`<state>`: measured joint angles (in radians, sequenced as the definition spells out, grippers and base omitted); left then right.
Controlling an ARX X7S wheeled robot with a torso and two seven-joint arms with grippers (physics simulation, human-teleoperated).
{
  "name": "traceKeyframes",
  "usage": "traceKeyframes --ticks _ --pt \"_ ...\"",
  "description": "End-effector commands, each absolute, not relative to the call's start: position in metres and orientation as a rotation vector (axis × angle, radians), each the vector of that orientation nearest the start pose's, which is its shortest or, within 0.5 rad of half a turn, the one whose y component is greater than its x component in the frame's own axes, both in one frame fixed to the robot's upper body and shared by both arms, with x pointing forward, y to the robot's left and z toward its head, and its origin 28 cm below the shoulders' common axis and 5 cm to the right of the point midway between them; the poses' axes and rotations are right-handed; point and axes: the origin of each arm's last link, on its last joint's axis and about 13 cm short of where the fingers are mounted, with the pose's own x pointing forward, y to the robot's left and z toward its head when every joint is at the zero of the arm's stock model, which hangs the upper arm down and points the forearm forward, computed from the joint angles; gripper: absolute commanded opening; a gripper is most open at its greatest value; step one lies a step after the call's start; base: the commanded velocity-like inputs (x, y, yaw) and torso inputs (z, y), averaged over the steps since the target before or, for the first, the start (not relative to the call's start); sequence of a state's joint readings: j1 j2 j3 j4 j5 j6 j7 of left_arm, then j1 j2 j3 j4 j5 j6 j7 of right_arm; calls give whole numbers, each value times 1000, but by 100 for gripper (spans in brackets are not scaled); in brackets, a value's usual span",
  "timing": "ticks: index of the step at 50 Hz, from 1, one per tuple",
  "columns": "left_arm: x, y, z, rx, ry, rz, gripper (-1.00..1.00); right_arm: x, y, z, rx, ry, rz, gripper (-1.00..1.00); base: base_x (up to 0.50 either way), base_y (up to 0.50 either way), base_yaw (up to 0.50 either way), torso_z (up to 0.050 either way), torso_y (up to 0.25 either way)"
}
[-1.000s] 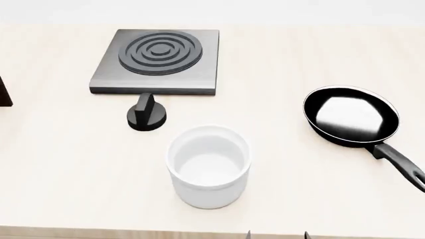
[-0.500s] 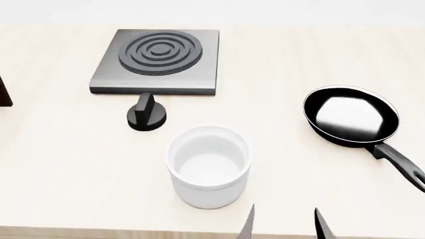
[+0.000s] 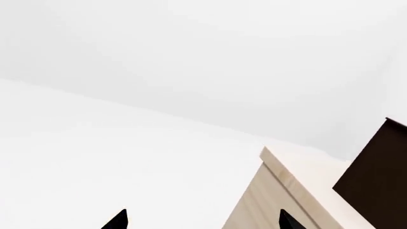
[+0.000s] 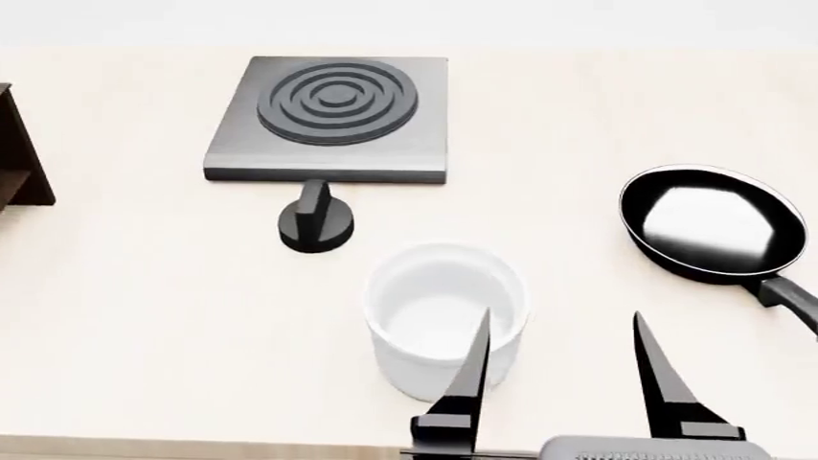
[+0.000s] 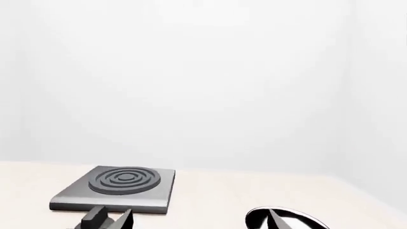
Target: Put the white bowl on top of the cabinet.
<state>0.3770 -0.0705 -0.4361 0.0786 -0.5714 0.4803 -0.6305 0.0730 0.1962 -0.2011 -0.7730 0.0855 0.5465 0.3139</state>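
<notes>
Right gripper (image 4: 558,321) risen well into head view (fingers (image 4: 470,369) spread), one finger now overlapping the white bowl (image 4: 445,311), camera panned left, cabinet (image 4: 22,151) end more exposed.

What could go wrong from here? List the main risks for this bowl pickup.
1. The right gripper is open, but one of its fingers overlaps the white bowl in the head view; pushing on could tip it.
2. The stove knob stands close beyond the bowl, so a shove could hit it.
3. The cabinet sits far left, a long carry.
</notes>
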Motion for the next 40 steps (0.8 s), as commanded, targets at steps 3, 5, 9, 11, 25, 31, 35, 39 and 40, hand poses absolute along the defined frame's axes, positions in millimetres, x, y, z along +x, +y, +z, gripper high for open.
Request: traceKeyframes --ticks 3,5,9,11,25,31,35,39,40 --pt "99 316 14 -370 -226 1177 100 173 -82 162 -69 -340 -38 100 0 500 0 0 0" --pt "99 316 14 -370 -227 1178 100 174 -83 162 -66 -339 -39 100 0 500 0 0 0" --pt "100 316 14 -369 -226 1176 100 174 -82 162 -64 -339 -36 100 0 500 0 0 0" --pt "100 317 14 -372 -226 1177 100 174 -82 162 -62 -338 -33 100 0 500 0 0 0" --pt "100 317 13 -374 -227 1175 100 174 -82 162 -56 -340 -28 100 0 500 0 0 0" --pt "100 317 13 -375 -229 1176 100 174 -82 162 -56 -340 -27 100 0 500 0 0 0" --pt "99 317 13 -376 -228 1177 100 175 -82 162 -54 -338 -27 100 0 500 0 0 0" --pt "99 317 13 -377 -228 1178 100 175 -82 161 -55 -336 -24 100 0 500 0 0 0" --pt "99 317 13 -377 -228 1178 100 175 -82 161 -55 -337 -24 100 0 500 0 0 0"
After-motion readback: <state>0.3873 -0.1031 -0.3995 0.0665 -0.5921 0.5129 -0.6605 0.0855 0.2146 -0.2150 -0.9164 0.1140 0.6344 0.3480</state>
